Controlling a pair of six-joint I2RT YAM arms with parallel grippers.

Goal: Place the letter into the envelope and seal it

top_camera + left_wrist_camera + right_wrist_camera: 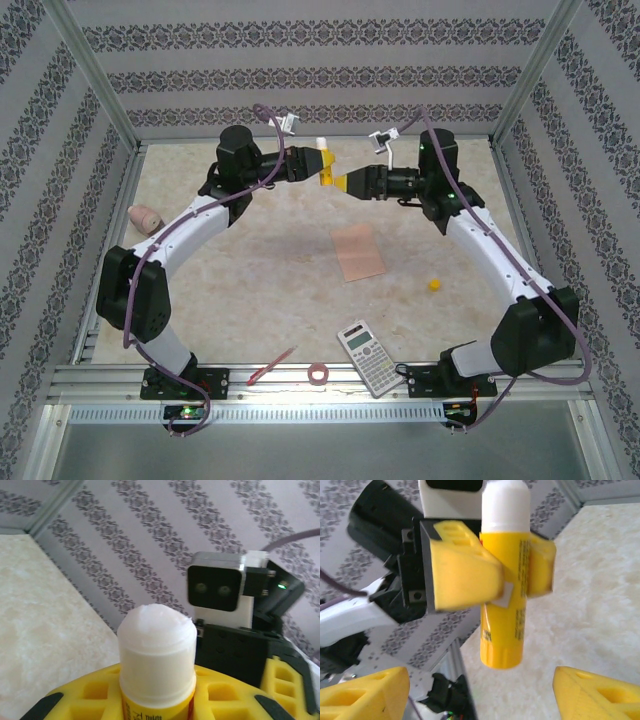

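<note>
Right wrist: left claw (504,575) tight around glue stick (502,630), right claw (480,695) wide apart, empty.

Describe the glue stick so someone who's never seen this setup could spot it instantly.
Above the far middle of the table, the left end effector grips the glue stick. It is a yellow tube with a bare white tip, the one item held off the tabletop.
</note>
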